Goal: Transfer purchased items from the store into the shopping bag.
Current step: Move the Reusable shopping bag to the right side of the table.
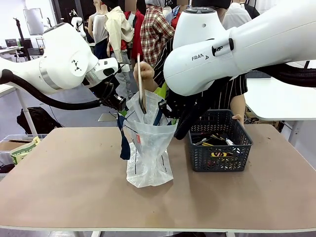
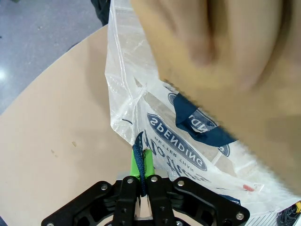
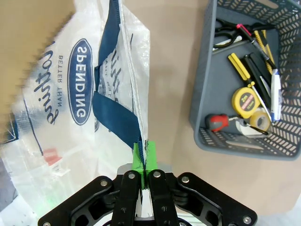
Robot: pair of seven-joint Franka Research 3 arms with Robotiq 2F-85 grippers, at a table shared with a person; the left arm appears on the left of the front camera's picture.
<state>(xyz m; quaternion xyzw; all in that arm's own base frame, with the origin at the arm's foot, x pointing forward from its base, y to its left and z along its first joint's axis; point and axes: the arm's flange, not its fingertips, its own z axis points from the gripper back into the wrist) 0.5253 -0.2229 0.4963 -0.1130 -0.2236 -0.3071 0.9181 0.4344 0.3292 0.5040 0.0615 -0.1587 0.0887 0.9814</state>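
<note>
The shopping bag (image 1: 148,153) stands upright mid-table, its mouth held apart by both grippers. My left gripper (image 1: 120,105) (image 2: 142,162) is shut on the bag's dark blue handle strap (image 2: 138,148) at the left rim. My right gripper (image 1: 170,112) (image 3: 144,155) is shut on the bag's right rim, beside the other blue handle (image 3: 110,108). A person's hand (image 1: 145,74) (image 2: 225,47) holds a flat brown paper packet down into the bag's mouth. To the right of the bag stands the store (image 1: 219,160) (image 3: 202,84), with purchased items inside: a yellow tape measure (image 3: 245,100), a yellow-handled tool (image 3: 239,65) and black and red sticks (image 3: 244,32).
The person stands at the far edge behind the bag and basket. My right arm's large white link (image 1: 237,44) hangs over the basket. Bare brown tabletop (image 1: 64,173) lies left of and in front of the bag. A box with packets (image 1: 22,148) sits off the table's left edge.
</note>
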